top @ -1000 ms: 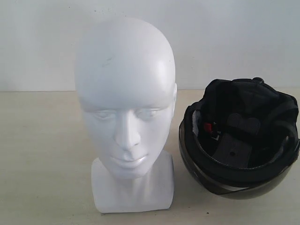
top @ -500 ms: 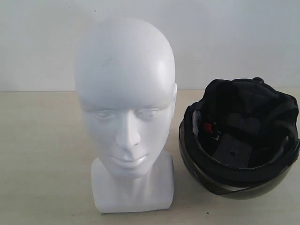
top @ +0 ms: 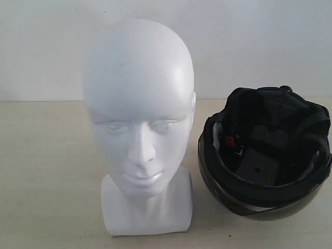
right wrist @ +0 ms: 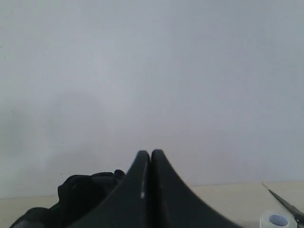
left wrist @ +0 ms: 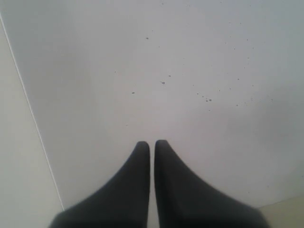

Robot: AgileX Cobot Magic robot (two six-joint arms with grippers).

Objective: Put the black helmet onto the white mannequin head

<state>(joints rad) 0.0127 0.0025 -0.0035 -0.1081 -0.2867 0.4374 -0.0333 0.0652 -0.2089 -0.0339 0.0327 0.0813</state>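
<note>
Sitting on tbl (top: pixel 41 171): 1 white mannequin head (top: pixel 139 104), 1 black helmet (top: pixel 264 155).

A plain white wall (top: pixel 259 41) fills the back of the room. Below it lies a pale beige flat tabletop (top: pixel 46 171). The two meet in a straight line across the exterior view. The light is soft and even, with faint grey shadows on the tabletop. In the left wrist view the wall has small dark specks (left wrist: pixel 204 98) on it. A thin straight line (left wrist: pixel 28 109) runs along it, with a creamier strip beyond.
</note>
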